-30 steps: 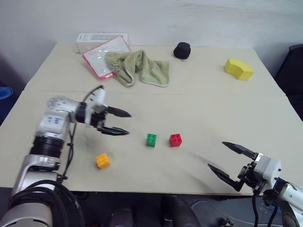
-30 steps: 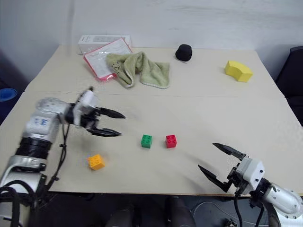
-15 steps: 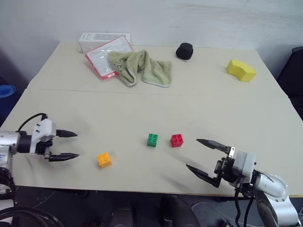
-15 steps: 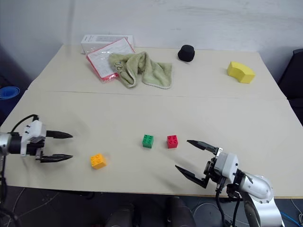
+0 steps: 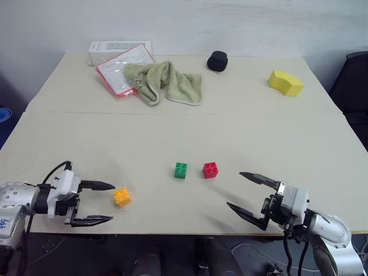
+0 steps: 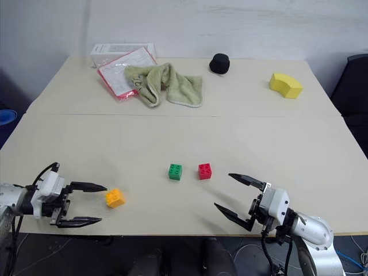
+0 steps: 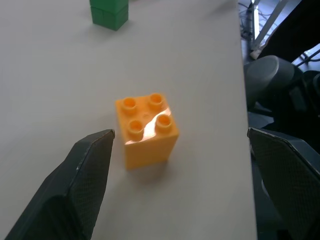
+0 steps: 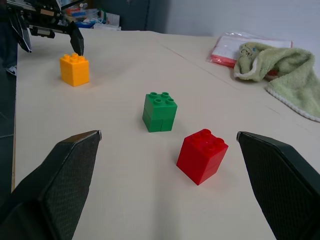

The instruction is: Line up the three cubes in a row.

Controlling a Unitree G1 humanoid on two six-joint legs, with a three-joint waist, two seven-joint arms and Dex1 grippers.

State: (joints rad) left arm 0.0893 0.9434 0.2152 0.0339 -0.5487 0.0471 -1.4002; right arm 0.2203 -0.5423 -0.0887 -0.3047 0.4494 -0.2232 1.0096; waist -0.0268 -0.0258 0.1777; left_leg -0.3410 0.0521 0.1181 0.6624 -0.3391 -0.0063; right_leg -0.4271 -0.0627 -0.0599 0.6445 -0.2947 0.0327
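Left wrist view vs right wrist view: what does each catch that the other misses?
Left wrist alone: dark clutter beyond the table's near edge. Right wrist alone: the red cube, the green towel, the red-edged packet and the open left claw by the orange cube. Shared: the orange cube and the green cube.

Orange-yellow brick (image 5: 122, 196) lower left, green brick (image 5: 181, 170) and red brick (image 5: 210, 169) at centre, pale beige table (image 5: 230, 126), yellow wedge block (image 5: 286, 82) upper right, black cap (image 5: 217, 61), light green towel (image 5: 167, 82), red-edged packet (image 5: 118, 68) upper left
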